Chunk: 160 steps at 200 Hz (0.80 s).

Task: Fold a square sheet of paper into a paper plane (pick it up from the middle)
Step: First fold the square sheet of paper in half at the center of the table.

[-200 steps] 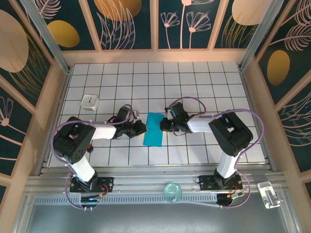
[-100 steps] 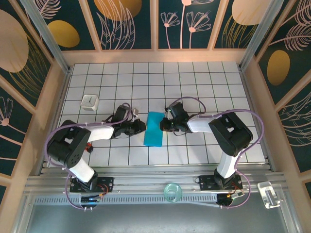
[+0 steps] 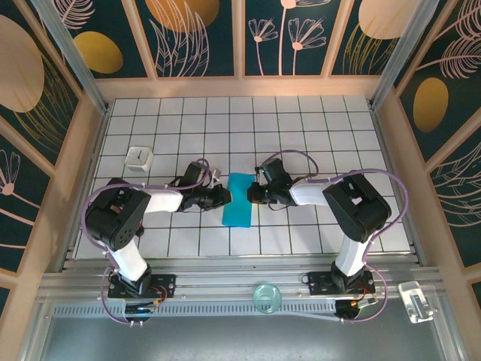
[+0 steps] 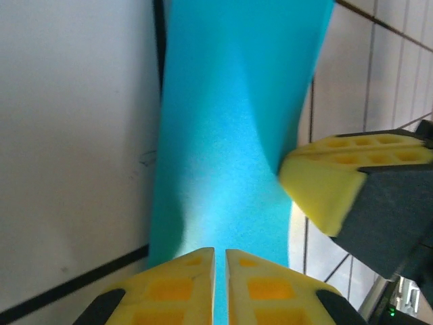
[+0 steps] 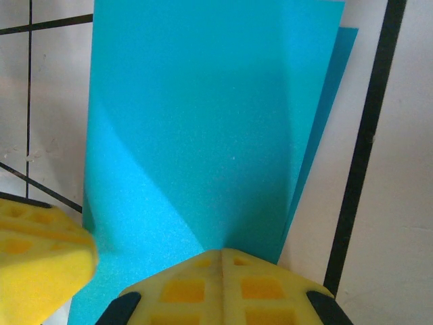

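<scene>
The square sheet of paper [image 3: 239, 199] is teal and lies folded in half as a narrow upright strip on the white grid table [image 3: 301, 128], between my two grippers. My left gripper [image 3: 223, 196] rests at the strip's left edge; in the left wrist view its yellow tips [image 4: 220, 252] stand over the paper [image 4: 230, 135] with only a hairline slit between them. My right gripper [image 3: 253, 194] is at the strip's right edge, fully shut, its tips [image 5: 223, 252] on the paper [image 5: 203, 115], where a second layer peeks out on the right. No paper plane shape shows.
A small white cube [image 3: 139, 158] sits at the left of the table. A clear glass [image 3: 265, 298] and a clear plastic piece [image 3: 415, 301] lie on the metal ledge in front of the arm bases. Wooden walls [image 3: 90, 173] ring the table.
My left gripper has slid a little to the right, onto the paper's left edge, and its elbow has shifted. The right arm and the paper have stayed put.
</scene>
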Available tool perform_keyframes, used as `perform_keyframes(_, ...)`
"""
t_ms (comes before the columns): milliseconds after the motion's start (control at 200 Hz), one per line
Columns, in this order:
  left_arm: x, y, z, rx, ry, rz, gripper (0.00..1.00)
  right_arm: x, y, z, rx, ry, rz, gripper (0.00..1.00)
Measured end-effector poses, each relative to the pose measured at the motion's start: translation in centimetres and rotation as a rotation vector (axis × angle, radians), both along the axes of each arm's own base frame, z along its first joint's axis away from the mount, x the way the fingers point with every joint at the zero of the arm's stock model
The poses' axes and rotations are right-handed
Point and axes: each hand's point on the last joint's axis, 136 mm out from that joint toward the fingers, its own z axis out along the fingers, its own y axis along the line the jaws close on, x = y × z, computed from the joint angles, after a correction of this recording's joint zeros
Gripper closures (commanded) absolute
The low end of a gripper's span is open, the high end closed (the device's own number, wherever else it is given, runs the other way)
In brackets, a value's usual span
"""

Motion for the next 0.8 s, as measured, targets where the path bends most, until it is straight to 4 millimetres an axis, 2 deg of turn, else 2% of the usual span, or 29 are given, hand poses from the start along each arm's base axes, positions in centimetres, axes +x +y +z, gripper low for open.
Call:
perform_keyframes(110,-0.06,0.21,-0.76,0.015,0.01,-0.005,0.91,-0.01,-0.01,-0.01,0.0,0.0,0.0,1.0)
perform_keyframes(465,-0.03,0.48,-0.88,0.026,-0.006,-0.022,0.95,0.0,0.0,0.01,-0.001,0.001,0.0,1.0)
perform_keyframes(801,-0.5,0.5,-0.12,0.012,-0.002,-0.025,0.83,0.01,-0.06,0.0,-0.008,0.006,-0.002,1.0)
